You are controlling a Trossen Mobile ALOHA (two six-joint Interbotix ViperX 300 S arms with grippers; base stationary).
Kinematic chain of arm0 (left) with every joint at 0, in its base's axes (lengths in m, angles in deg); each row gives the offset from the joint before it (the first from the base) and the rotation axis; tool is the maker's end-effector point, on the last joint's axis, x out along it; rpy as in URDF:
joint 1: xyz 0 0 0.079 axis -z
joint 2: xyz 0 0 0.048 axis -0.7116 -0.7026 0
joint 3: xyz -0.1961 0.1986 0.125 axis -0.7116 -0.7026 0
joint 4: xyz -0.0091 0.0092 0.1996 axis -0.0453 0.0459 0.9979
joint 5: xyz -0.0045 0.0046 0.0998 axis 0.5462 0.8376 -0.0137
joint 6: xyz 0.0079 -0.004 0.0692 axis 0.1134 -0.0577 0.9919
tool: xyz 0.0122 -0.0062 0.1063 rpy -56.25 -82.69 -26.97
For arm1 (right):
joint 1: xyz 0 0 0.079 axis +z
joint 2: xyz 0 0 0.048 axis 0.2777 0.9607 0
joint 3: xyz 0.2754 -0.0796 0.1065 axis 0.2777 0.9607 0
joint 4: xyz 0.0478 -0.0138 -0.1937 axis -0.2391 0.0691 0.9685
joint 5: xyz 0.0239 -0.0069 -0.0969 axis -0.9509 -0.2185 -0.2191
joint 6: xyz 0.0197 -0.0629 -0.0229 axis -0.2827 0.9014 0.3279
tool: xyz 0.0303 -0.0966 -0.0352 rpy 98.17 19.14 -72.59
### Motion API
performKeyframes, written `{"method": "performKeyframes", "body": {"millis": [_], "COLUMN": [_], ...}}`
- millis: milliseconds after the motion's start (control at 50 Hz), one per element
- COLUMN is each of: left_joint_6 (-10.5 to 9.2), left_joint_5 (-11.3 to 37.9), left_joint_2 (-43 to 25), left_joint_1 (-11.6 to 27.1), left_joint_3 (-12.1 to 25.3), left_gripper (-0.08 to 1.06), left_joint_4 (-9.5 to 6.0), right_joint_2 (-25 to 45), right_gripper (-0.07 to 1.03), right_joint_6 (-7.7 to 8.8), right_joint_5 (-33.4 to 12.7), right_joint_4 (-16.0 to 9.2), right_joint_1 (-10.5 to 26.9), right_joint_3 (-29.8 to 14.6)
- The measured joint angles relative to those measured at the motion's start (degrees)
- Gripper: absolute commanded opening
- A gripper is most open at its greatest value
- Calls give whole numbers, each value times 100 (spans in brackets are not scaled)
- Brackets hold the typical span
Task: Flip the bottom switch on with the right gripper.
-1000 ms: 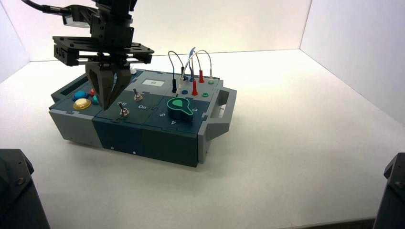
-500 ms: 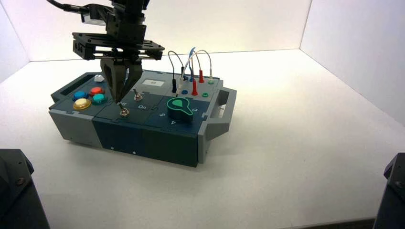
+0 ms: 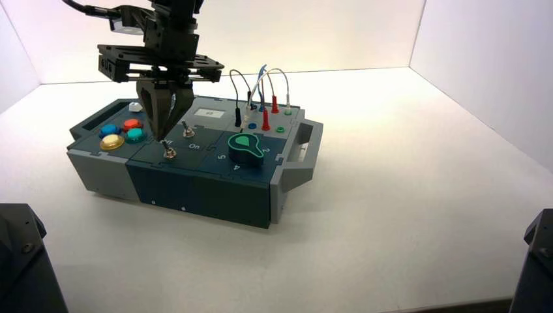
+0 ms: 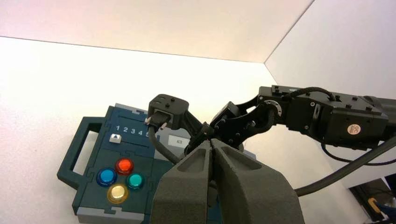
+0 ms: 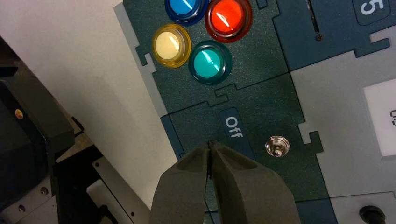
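Bottom switch (image 3: pixel 169 153) near box edge (image 3: pixel 166 171); right claw (image 3: pixel 160 138) close.

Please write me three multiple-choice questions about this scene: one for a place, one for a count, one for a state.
1. The black right gripper is at:
A) the green teardrop knob
B) the bottom silver toggle switch
C) the grey side handle

2. How many round coloured push buttons does the box have?
A) two
B) three
C) four

3. The right gripper's fingers are:
A) shut
B) wide open
C) around a wire

Key:
1 B: high view shows its tips at that lever.
2 C: blue, red, yellow, teal.
3 A: right wrist view shows the tips together.
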Motion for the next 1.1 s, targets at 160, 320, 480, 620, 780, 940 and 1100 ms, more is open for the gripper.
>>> {"method": "performKeyframes", "body": {"millis": [160, 320, 480, 620, 780, 940, 1100], "left_joint_6": [9, 9, 9, 9, 35, 79, 105], "left_joint_5": [-26, -35, -35, -44, -44, -44, -97], "left_joint_2": [-53, -70, -70, -70, -70, -70, -88], "left_joint_1": [0, 0, 0, 0, 0, 0, 0], "left_joint_3": [0, 0, 0, 0, 0, 0, 0], "left_gripper": [-3, -3, -3, -3, -3, -3, -3], "left_joint_4": [0, 0, 0, 9, 0, 18, 18], "right_joint_2": [-9, 0, -9, -9, -193, -589, -659], "right_gripper": [-2, -2, -2, -2, -2, -2, -2], "right_joint_6": [-9, 0, 0, -9, 0, -9, -9], "right_joint_5": [0, -18, -9, 0, 53, 246, 308], "right_joint_4": [0, -9, -18, -70, -97, -97, -70], "right_joint_1": [0, 0, 9, 18, 0, -18, -9], "right_joint_3": [0, 0, 44, 114, 466, 993, 1002]}}
